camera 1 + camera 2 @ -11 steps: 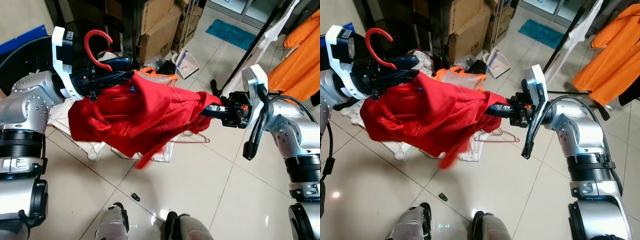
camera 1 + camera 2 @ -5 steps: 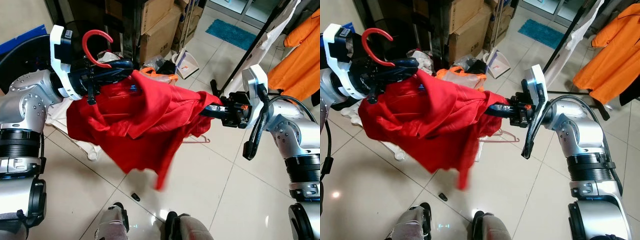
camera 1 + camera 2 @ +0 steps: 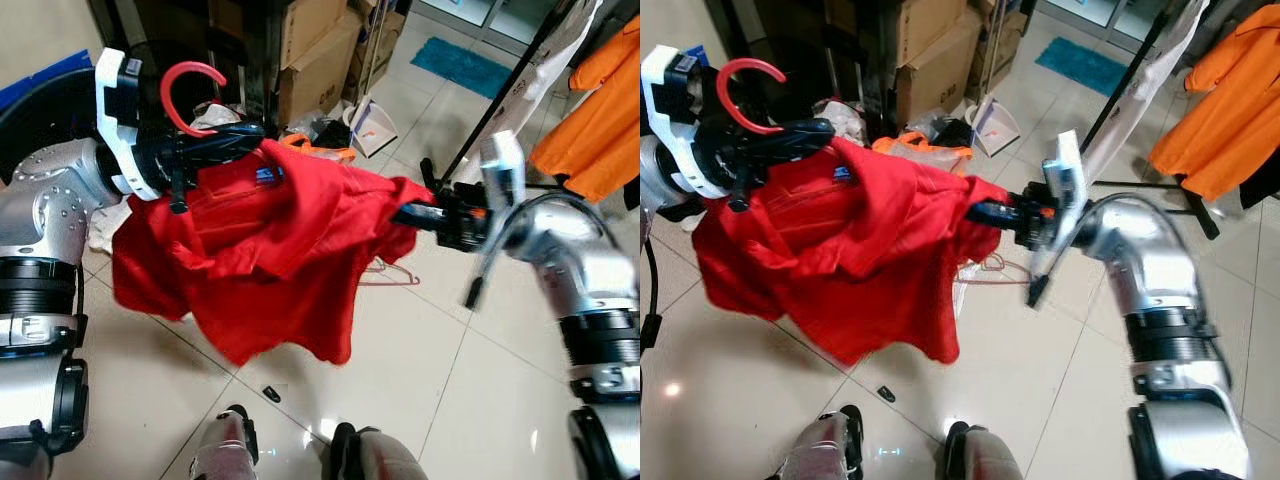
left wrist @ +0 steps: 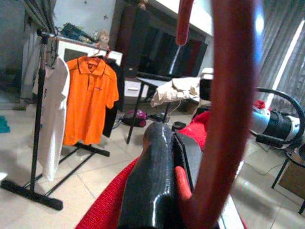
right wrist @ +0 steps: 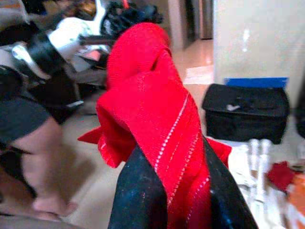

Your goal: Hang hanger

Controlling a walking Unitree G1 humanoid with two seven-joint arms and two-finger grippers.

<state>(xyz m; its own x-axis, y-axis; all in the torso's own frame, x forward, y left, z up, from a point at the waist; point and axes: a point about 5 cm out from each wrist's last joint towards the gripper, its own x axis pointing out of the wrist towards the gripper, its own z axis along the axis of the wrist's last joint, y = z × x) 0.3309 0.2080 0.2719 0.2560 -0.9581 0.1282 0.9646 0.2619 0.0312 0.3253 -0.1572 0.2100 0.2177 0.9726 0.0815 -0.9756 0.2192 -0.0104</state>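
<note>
Left eye view: boxes (image 3: 318, 62) behind shirt (image 3: 270, 250).

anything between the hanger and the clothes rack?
Nothing visible. The left hand holds the red hanger with the red shirt; open tile floor lies toward the rack. The right hand grips the shirt.

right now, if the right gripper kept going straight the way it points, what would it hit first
Probably the red shirt itself: the right gripper is already shut on a fold of it and points toward the robot's left. Beyond the cloth, the left gripper holding the red hanger looks roughly in line, though depth is unclear.
</note>
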